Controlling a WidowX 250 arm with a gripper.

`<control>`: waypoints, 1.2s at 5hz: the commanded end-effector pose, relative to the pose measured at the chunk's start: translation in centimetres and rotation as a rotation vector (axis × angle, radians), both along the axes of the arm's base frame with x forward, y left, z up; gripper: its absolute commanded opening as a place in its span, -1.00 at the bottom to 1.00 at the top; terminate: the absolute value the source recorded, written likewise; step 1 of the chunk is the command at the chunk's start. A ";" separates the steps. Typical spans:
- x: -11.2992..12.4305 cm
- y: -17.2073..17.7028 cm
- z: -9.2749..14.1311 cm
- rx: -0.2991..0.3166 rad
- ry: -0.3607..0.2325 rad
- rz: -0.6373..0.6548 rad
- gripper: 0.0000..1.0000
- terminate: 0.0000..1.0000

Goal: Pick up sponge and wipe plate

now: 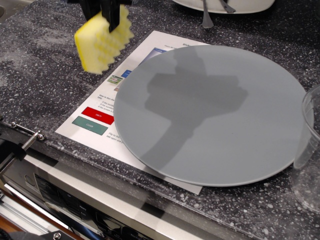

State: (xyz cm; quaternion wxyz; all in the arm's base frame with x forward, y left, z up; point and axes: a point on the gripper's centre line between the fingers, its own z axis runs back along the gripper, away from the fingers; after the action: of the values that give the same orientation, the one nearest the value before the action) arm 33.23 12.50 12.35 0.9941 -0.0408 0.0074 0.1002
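The yellow sponge (102,44) with its wavy ridged face hangs in the air at the upper left, above the dark speckled counter. My black gripper (101,14) is shut on the sponge's top; only the lower fingers show at the top edge of the view. The large flat grey plate (212,112) lies to the right of the sponge on a printed sheet, with the arm's shadow across it. The sponge is left of the plate's rim and not touching it.
A printed paper sheet (102,117) lies under the plate. A white dish with utensils (220,5) is at the top edge. A clear plastic cup (309,150) stands at the right edge. The counter's front edge and an appliance panel (75,200) run along the bottom.
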 end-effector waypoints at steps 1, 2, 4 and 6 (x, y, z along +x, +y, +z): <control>-2.0 -4.5 2.6 -0.035 -0.050 -0.062 -1.00 -1.00; -2.3 -6.9 0.2 -0.011 -0.072 -0.047 -1.00 -1.00; -1.8 -8.3 -2.9 0.062 -0.073 -0.034 -1.00 -1.00; -2.7 -11.0 -4.7 0.069 -0.045 -0.050 -1.00 -1.00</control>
State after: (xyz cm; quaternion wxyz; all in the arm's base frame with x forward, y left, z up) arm 30.58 1.65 7.24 0.9971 -0.0075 -0.0153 0.0747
